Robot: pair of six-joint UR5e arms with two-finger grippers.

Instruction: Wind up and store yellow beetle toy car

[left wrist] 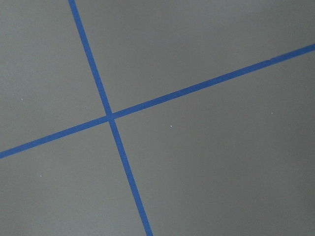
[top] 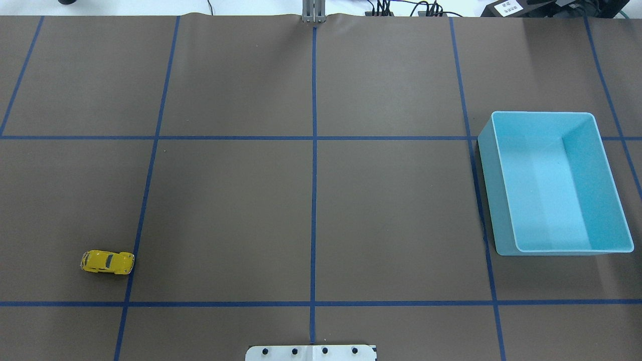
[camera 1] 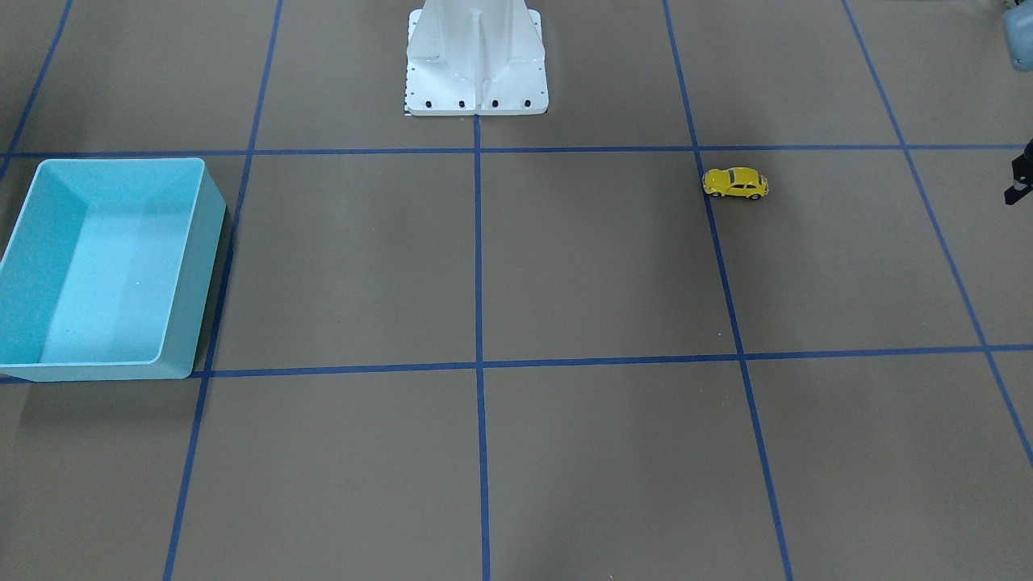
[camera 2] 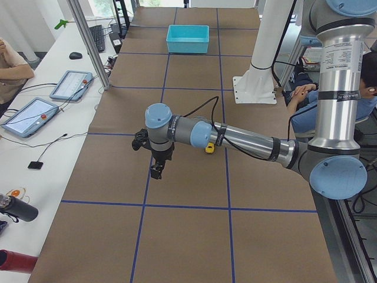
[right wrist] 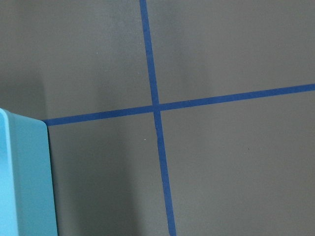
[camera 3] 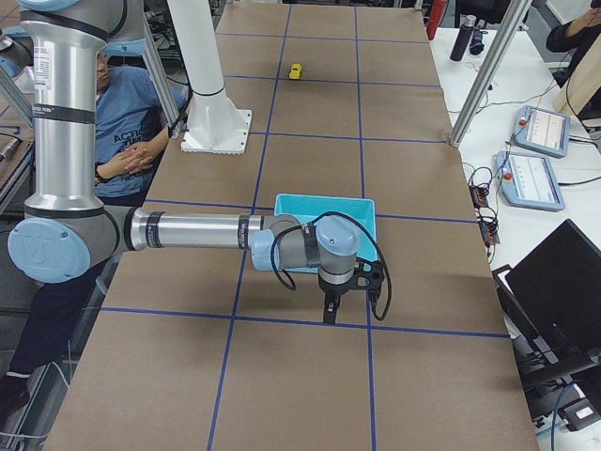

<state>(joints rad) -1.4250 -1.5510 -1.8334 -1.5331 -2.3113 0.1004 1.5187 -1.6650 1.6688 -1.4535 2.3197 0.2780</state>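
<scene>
As far as my feeds showed, the yellow beetle toy car [top: 107, 261] stood on its wheels on the brown table [top: 225, 210], on the robot's left side. One end of it lay just against a blue tape line [top: 140, 210]. It was well apart from the turquoise bin [top: 487, 200], which sat on the robot's right side with nothing in it.

I saw the left gripper [camera 2: 155, 172] hanging fingers-down over the table near the car but not touching it. It showed only in the left side view and as a dark sliver at the edge of the front view, so I could not tell whether its fingers were spread or pressed together. Its wrist camera gave me only a tape crossing on bare brown cover.

I found the right gripper [camera 3: 329, 312] hanging just beside the bin, toward the table's right end. Whether it was spread or closed I could not tell. Its wrist camera caught one corner of the bin and another tape crossing.
</scene>
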